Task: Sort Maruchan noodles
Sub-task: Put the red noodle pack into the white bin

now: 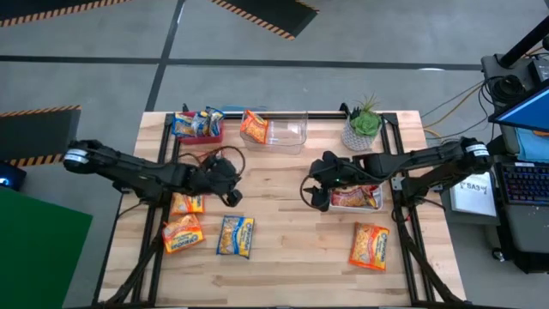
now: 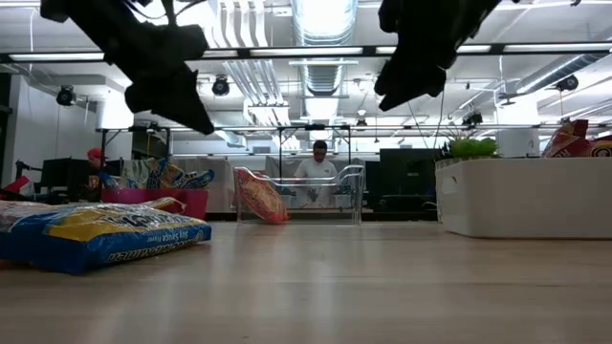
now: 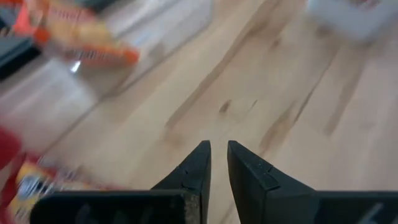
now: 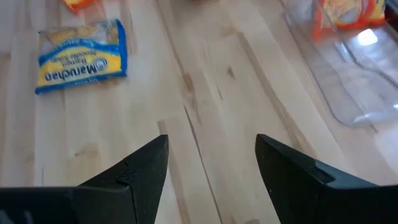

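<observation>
Nearest the front edge of the table (image 1: 283, 275), loose Maruchan noodles packets are seen: a blue-marked one (image 1: 235, 235), two orange ones (image 1: 182, 232) to its left, and another (image 1: 370, 245) to the right. Over mid-table, the left gripper (image 1: 232, 196) is held above the wood with fingers nearly together and empty, while the right gripper (image 1: 318, 199) is partly open, holding nothing, beside a white bin (image 1: 356, 199). At the far edge, a clear bin (image 1: 283, 133) with one orange packet (image 1: 254, 126) and a red bin (image 1: 199, 126) of packets are lined up.

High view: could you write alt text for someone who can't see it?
Seen from above, two dark robot arms reach over a wooden table, the left gripper shut, the right gripper open. Loose noodle packets lie in front; a clear bin, pink bin and potted plant line the back.
</observation>
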### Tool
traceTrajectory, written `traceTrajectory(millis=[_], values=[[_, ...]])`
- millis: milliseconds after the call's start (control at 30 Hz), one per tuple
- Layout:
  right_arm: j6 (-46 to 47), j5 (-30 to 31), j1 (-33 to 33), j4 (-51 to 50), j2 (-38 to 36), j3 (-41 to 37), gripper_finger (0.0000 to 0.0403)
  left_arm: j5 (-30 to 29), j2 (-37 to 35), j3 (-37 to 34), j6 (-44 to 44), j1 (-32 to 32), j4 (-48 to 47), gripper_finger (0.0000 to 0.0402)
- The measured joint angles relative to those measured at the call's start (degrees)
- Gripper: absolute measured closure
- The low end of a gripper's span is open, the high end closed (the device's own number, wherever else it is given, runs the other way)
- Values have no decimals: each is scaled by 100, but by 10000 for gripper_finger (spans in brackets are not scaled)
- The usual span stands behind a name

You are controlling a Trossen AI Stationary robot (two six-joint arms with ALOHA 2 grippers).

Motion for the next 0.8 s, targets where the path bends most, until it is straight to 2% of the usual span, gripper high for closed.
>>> traceTrajectory(millis=[300, 433, 567, 800], values=[[-16, 10, 2, 841, -560, -576, 174, 10, 1058, 913, -1491, 9, -2290, 364], [-98, 19, 0, 1245, -675, -773, 174, 51, 1385, 1023, -1664, 20, -2646, 352], [-116, 19, 2, 1342, -698, -818, 174, 262, 1588, 1001, -1671, 110, -2647, 312], [-122, 20, 1, 1356, -696, -818, 174, 290, 1897, 967, -1582, 414, -2616, 208]])
